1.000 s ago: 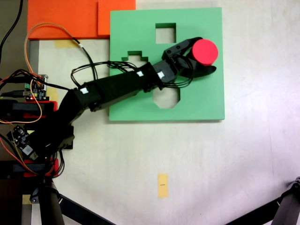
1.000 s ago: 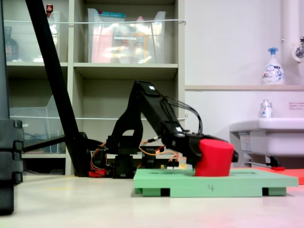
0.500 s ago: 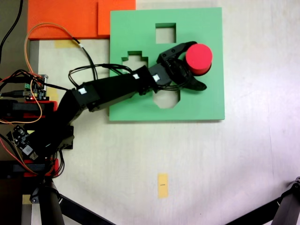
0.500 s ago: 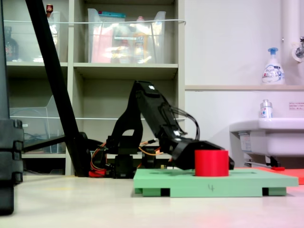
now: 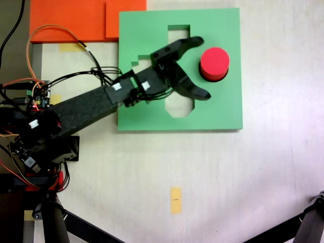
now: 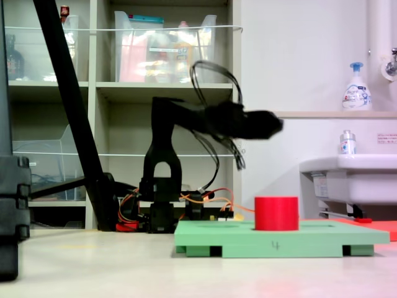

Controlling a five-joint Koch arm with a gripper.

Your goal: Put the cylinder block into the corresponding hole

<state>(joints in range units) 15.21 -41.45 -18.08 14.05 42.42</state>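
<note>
The red cylinder block (image 5: 214,63) stands upright and free on the right part of the green foam board (image 5: 223,111). A dark rim shows around its base, and the round hole is covered by it. In the second exterior view the cylinder block (image 6: 276,213) rises above the board (image 6: 322,239). My gripper (image 5: 203,67) is open, its two black fingers spread wide just left of the block in the first exterior view. The second exterior view shows the gripper (image 6: 270,126) well above the block, touching nothing.
The board also has a square cutout (image 5: 178,30), a stepped cutout (image 5: 140,61) and an octagonal cutout (image 5: 179,107). Orange foam sheets (image 5: 76,20) lie at the first exterior view's top left. The arm's base, boards and wires (image 5: 35,96) sit at the left. A yellow tape mark (image 5: 175,200) is on the table.
The gripper opened and let go of the cylinder block, then rose and drew back toward the first exterior view's left. The block went from tilted to upright and stays there.
</note>
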